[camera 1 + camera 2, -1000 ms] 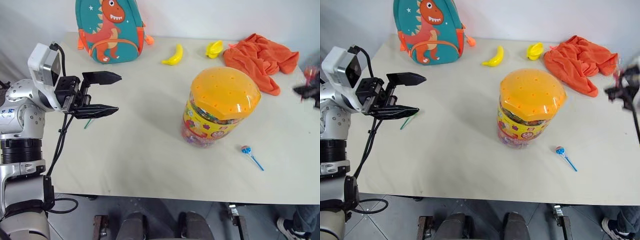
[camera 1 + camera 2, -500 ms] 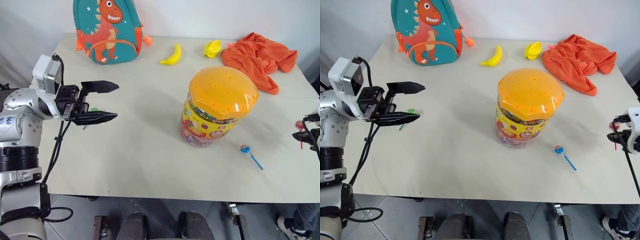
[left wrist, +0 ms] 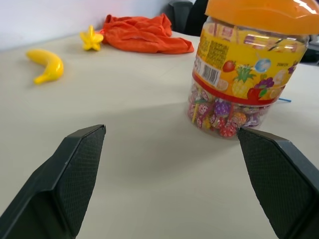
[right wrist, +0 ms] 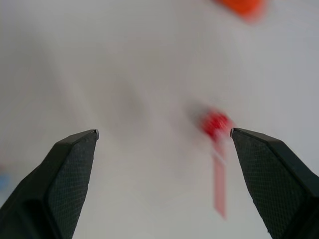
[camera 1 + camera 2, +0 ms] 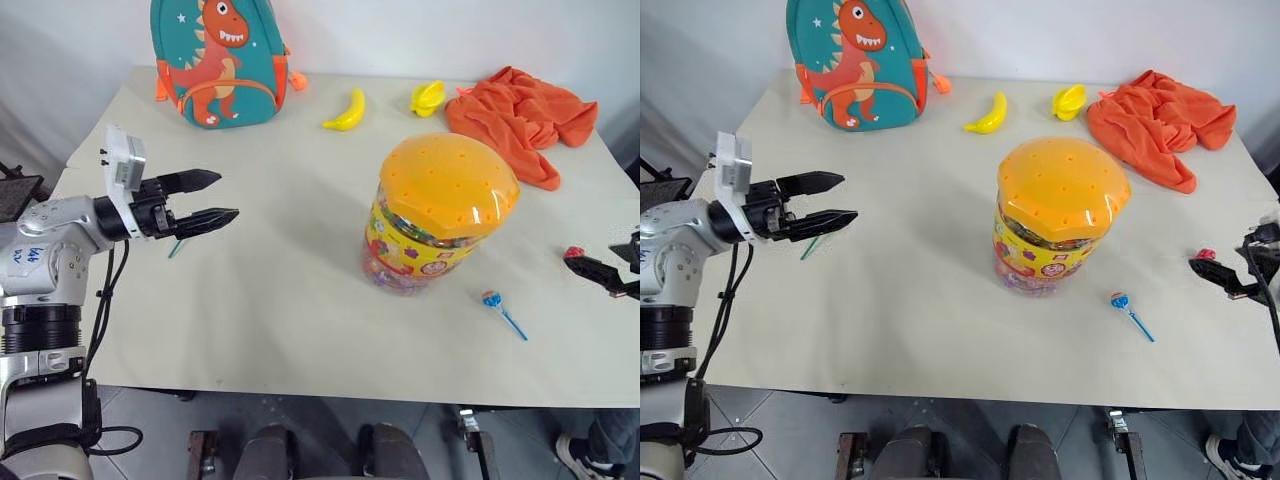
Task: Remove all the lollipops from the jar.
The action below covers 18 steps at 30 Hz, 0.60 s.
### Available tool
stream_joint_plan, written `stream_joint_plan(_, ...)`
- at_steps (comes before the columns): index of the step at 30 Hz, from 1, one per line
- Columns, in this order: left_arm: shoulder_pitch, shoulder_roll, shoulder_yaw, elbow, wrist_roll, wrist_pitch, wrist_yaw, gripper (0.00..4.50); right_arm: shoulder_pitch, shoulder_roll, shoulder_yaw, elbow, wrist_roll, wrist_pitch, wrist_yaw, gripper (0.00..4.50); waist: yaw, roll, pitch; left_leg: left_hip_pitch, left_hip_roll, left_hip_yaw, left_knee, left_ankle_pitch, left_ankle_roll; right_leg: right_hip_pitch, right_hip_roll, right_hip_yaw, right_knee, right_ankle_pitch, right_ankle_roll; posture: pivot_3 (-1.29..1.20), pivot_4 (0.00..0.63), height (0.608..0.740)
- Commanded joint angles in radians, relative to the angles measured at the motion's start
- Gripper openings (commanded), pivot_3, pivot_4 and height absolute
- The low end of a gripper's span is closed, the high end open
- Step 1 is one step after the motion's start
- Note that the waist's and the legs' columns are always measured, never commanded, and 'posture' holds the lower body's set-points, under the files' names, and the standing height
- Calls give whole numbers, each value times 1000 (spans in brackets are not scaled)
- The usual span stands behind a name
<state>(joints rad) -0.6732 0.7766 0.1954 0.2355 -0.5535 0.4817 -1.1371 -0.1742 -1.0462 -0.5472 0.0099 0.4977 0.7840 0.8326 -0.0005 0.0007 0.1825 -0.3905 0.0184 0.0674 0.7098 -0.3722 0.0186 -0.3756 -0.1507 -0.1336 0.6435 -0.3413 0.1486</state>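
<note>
Jar (image 5: 440, 215) was the thing everything hung on, so I'll place stuff off it. It stood upright with its orange holed lid on, candy showing through the clear wall.

The left pincer (image 5: 212, 199) sat well off to the jar's left, pointing roughly level toward it, fingers apart with nothing between them. In the left wrist view the jar (image 3: 249, 69) lay ahead between the fingertips but well beyond them. The right pincer (image 5: 1220, 278) was out by the right edge, also apart and empty. The red lollipop (image 5: 1206, 254) lay on the surface just beside its tip, and in the right wrist view the stick ran lengthwise back toward the camera, close to one finger.

The blue lollipop (image 5: 492, 299) lay just off the jar's front right, stick angling away toward the front edge. The green stick (image 5: 176, 246) lay under the left pincer, far to the jar's left. My read: three out, so anything left depended on what was in the jar, and I couldn't tell.

The surface (image 5: 300, 300) was pale. Behind the jar: a banana (image 5: 347, 110), an orange cloth (image 5: 520, 115), a dinosaur backpack (image 5: 218, 55) back left.
</note>
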Motion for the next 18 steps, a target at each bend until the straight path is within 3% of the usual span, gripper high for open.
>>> stream_joint_plan(1, 23, 4, 19, -33, -9, -14, -10, 4500, 42, 15, -48, -109, 43, -61, 68, 4476, 1, 0, 0, 0, 0, 0, 0, 0, 0, 0, 0, 0, 0, 0, 0, 0, 150, 740)
stream_joint_plan(6, 121, 6, 29, -62, -4, -50, -24, 4500, 102, 122, 8, -284, 130, -203, 203, 4476, 0, 0, 0, 1, 0, -1, -1, 0, 0, 1, 0, 0, 0, 0, 0, 0, 150, 740)
stream_joint_plan(9, 184, -5, 58, -116, -30, -58, -15, 4500, 175, 122, 115, -285, 41, -325, 279, 4476, 3, -1, 0, 1, -1, -1, 0, 0, 0, 1, 0, 0, 0, 0, 0, 0, 150, 740)
stream_joint_plan(12, 271, -33, 103, -208, -64, -25, 45, 4500, 144, 161, 179, -219, 9, -379, 258, 4476, 2, -1, 0, 1, 0, -3, 1, 0, 0, 2, 0, 1, 0, 0, 0, 0, 150, 740)
stream_joint_plan(18, 418, -37, 157, -335, -130, 31, 75, 4500, 152, 202, 189, -176, 1, -465, 266, 4476, 0, -1, 0, 2, 0, -6, 1, 0, 0, 2, 0, 1, -1, 0, 0, 0, 150, 740)
